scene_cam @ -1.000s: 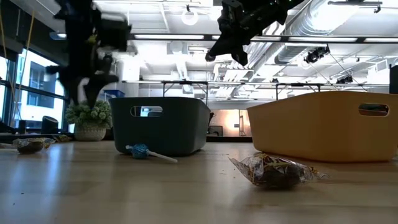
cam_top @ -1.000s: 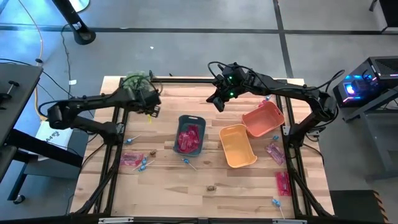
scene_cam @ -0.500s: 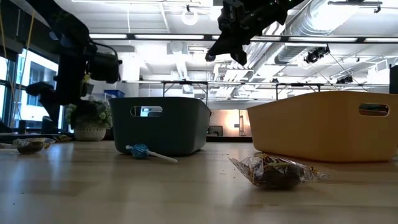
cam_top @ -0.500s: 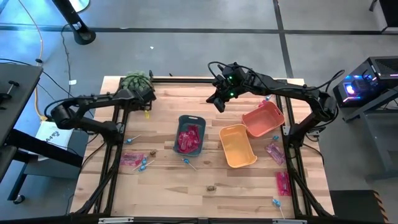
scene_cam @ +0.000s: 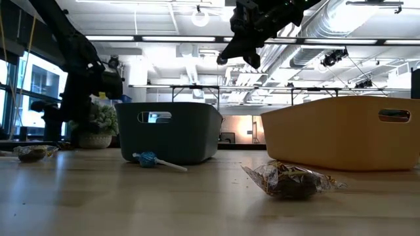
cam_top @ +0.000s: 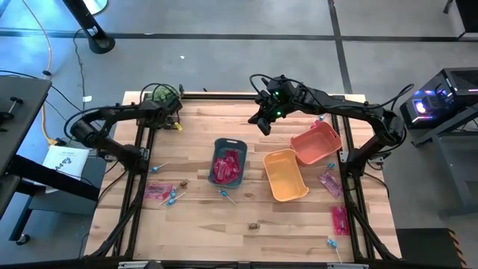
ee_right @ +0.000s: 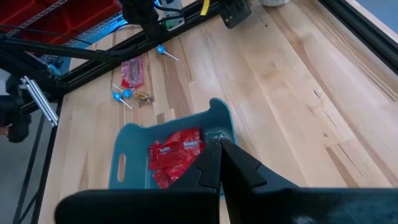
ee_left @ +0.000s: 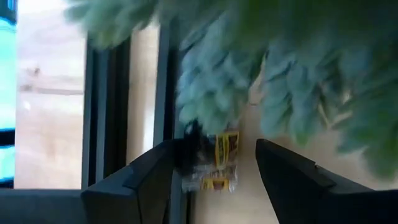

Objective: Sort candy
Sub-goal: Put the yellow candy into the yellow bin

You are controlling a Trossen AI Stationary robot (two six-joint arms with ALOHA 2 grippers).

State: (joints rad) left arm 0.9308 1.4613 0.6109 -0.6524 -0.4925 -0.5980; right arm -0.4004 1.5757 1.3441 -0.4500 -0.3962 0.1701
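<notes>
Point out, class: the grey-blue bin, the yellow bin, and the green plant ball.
grey-blue bin (cam_top: 216, 160): high view, left rim.
yellow bin (cam_top: 286, 178): high view, bare floor.
green plant ball (cam_top: 161, 95): high view, fuzzy top.

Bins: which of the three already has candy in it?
The grey-blue bin in the middle of the table: it holds red wrapped packets. The yellow bin and the orange bin to its right show bare bottoms.

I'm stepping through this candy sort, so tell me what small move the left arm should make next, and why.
Probably ease the open left claw forward around the small wrapped candy and then close. The left wrist view shows that piece lying between the two fingers, right under the green plant at the table's far left corner, and nothing is gripped yet. The right claw hangs shut above the table beyond the grey-blue bin.
</notes>
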